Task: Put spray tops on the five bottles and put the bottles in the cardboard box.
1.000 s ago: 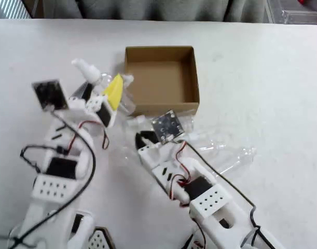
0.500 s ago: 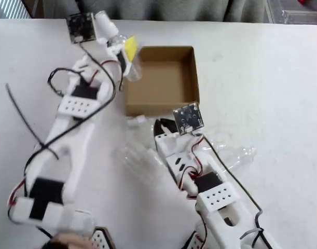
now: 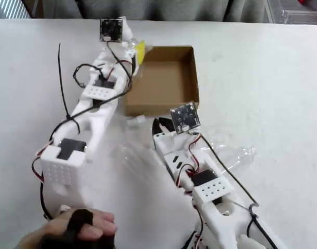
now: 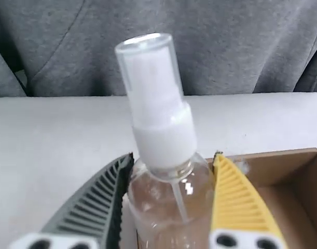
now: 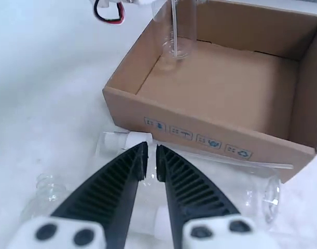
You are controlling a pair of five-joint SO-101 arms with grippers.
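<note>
Holding the bottle (image 4: 163,205) tight in my left claw (image 4: 173,161) close by the cardboard box (image 4: 283,165) wall, I feared it could bump there and fall outside.

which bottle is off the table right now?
The bottle with the spray top on, held upright in the left pincer at a corner of the cardboard box. The other bottles lie on the table in front of the box.

cardboard box (image 5: 262,78) outer wall | you see a row of small blue printed symbols (image 5: 181,134) | too small for you to read | nothing else legible
</note>
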